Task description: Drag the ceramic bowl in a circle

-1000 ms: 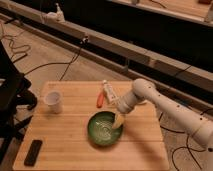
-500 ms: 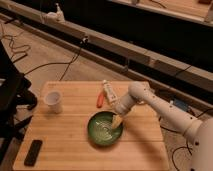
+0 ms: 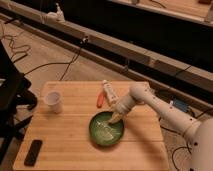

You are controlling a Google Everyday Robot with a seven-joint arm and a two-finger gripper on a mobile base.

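- The tool [image 3: 116, 118] straddles the ceramic bowl's far-right rim; I cannot tell its grip.
- The bowl is likely stiff, heavy, slick and breakable, so press on the inner wall.

Cream gripper [image 3: 116, 118] straddles rim of green, pale-swirled ceramic bowl [image 3: 100, 136].

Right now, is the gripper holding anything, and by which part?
It cannot be told. The gripper sits at the bowl's far-right rim, reaching into it, but a hold on that rim does not show.
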